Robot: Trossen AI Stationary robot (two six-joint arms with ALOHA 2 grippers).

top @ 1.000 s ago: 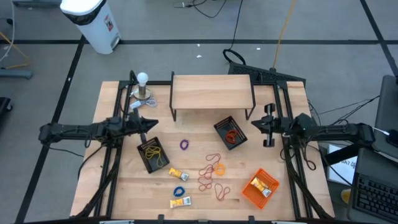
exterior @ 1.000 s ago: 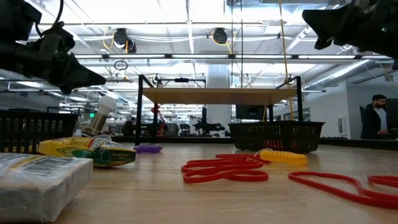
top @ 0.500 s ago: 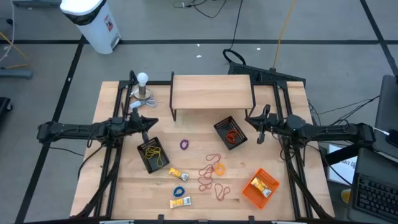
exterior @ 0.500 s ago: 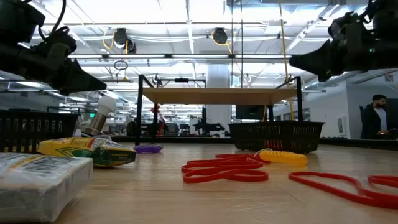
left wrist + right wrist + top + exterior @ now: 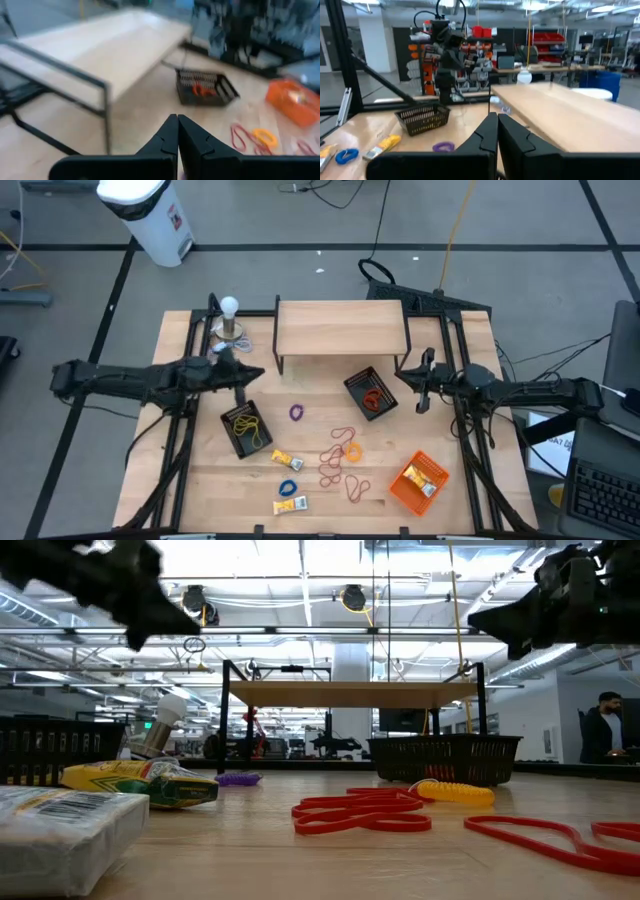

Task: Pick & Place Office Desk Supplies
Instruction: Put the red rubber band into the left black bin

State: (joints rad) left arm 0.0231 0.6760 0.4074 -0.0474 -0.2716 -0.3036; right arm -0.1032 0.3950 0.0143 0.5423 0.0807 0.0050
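- Reaching in from the left edge of the desk (image 5: 180, 480), the left arm lies stretched out level, its left pincer (image 5: 252, 374) raised in the air beside the front leg of the wooden riser shelf (image 5: 340, 327) and just above a black mesh tray (image 5: 236, 438) holding yellow bands.
- Its fingers (image 5: 170, 140) are pressed together tip to tip, with nothing between them.
- The right arm extends from the right edge, its right pincer (image 5: 407, 379) hovering beside the shelf's other front leg, near a second mesh tray (image 5: 357, 385) with a red band inside.
- Its fingers (image 5: 492, 132) are likewise fully closed and empty.
- The supplies lie loose on the desk between the arms: a purple band (image 5: 296, 413), a cluster of red bands (image 5: 335, 460) with an orange band (image 5: 352, 450), a blue band (image 5: 288, 488), and two yellow-and-white packets (image 5: 285, 459) (image 5: 291, 505).
- An orange tray (image 5: 405, 490) at the front right holds more packets.
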